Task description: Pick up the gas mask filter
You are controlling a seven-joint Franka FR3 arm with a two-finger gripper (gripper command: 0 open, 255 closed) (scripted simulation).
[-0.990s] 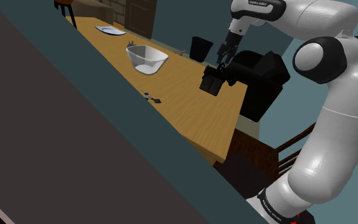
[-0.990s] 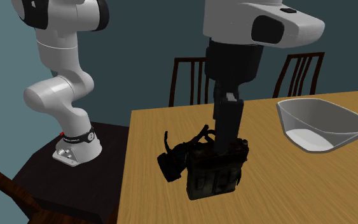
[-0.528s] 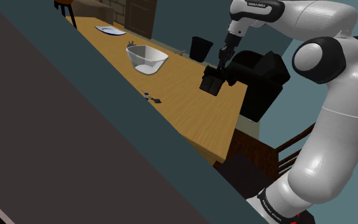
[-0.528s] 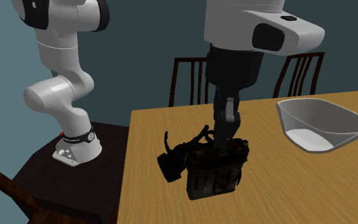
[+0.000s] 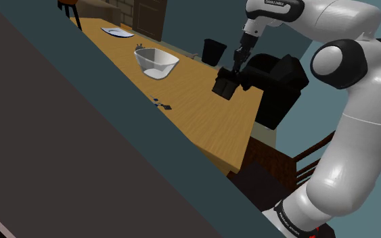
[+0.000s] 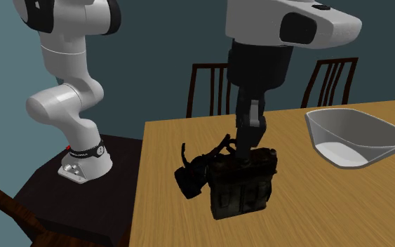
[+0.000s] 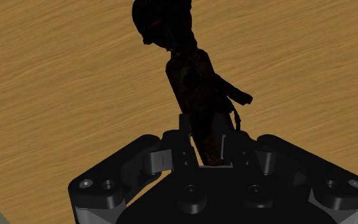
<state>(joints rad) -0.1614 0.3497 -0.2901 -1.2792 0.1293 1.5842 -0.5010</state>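
The gas mask filter (image 6: 241, 188) is a dark, boxy pouch with black straps and a round black part trailing off one side. It is near the wooden table's (image 6: 189, 224) edge closest to the robot stand. My black gripper (image 6: 248, 151) comes down from above and is shut on the filter's top edge. In the shoulder view the filter (image 5: 223, 87) hangs under the gripper (image 5: 235, 70) at the table's (image 5: 202, 128) right end. In the wrist view the filter (image 7: 196, 95) runs out from between the fingers (image 7: 182, 127) over bare wood. I cannot tell whether its underside touches the table.
A white bowl (image 5: 156, 62) (image 6: 353, 137) sits further along the table, with a plate (image 5: 116, 32) beyond it. Small dark scraps (image 5: 162, 103) lie near the table's front edge. Dark chairs (image 6: 210, 88) stand behind the table, and a bulky black chair (image 5: 277, 81) is at its end.
The fingers have shut on the filter's top. The filter has since shifted slightly toward the bowl and tipped a little, and the hand has risen slightly.
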